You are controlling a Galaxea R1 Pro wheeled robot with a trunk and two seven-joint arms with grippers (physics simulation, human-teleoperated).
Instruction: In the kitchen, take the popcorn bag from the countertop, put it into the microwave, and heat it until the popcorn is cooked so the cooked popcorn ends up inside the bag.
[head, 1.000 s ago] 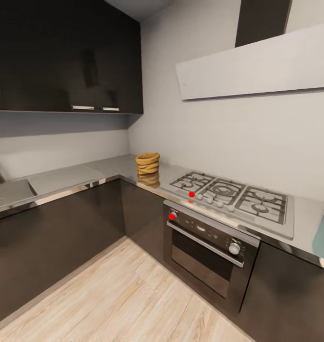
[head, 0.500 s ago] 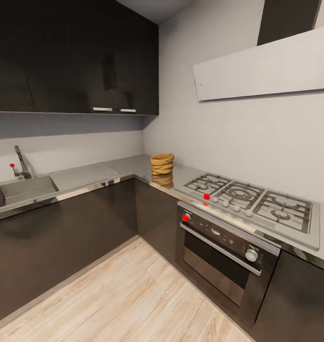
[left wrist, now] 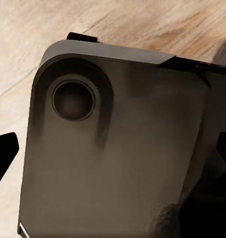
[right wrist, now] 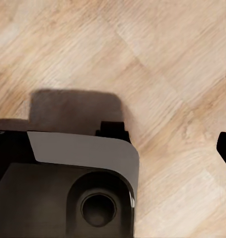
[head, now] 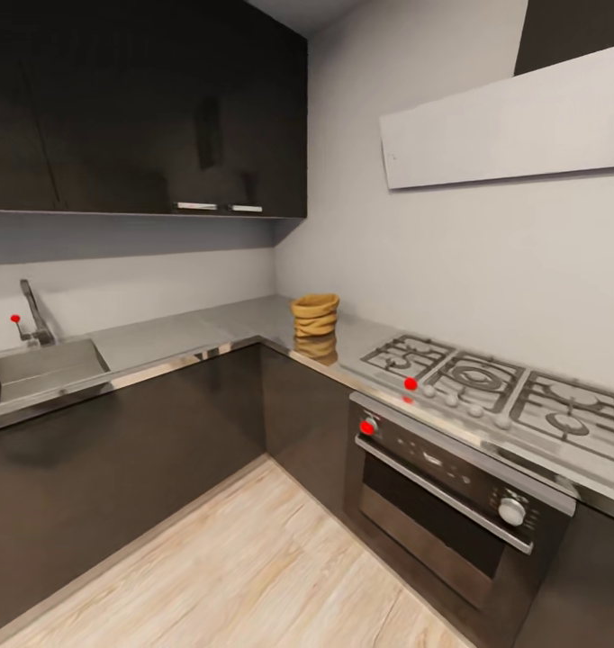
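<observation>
Landmark: small tan sack-shaped popcorn bag (head: pixel 315 315), alone on the glossy grey steel countertop (head: pixel 172 337) at the inner corner. Bare steel on every side of the bag; open air above it up to the dark glossy wall cabinets (head: pixel 145 108). Ridged steel gas hob (head: pixel 501 387) with raised grates sits just beside the bag, steel oven (head: pixel 451 490) below that. Steel sink (head: pixel 41 369) with upright tap (head: pixel 32 315) well apart from the bag, along the other run. Light wood-plank floor (head: pixel 253 558) in front of the bag is open.

A small tan-brown popcorn bag (head: pixel 315 316) with a rolled rim is seen standing upright on the glossy grey countertop (head: pixel 244 319), near the corner of the kitchen, with its reflection mirrored just below it.
</observation>
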